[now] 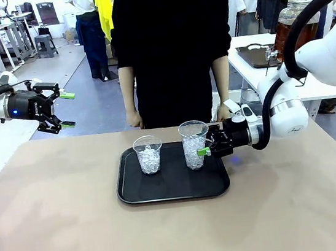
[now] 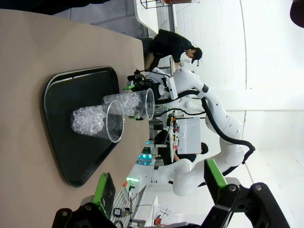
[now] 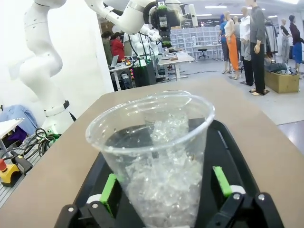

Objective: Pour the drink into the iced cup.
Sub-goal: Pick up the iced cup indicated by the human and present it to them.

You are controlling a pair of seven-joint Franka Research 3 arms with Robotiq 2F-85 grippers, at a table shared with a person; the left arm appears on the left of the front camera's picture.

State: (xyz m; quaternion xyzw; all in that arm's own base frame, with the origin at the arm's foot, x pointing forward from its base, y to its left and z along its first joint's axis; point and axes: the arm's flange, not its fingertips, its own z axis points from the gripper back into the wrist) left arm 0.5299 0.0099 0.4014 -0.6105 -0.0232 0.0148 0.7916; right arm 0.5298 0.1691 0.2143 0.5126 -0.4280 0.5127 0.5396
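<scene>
On the tray — right tool brackets iced cup.

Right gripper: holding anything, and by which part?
Nothing held yet. The right gripper is open, fingers straddling the lower part of the right iced cup on the tray, a gap showing at one pad. The left gripper is open and empty.

The tray lies in the middle of the table, with the left cup and the right cup side by side on it. The right gripper is at the tray's right side with the right cup between its fingers, and the left gripper hangs over the table's far left edge. A person stands behind the tray.
</scene>
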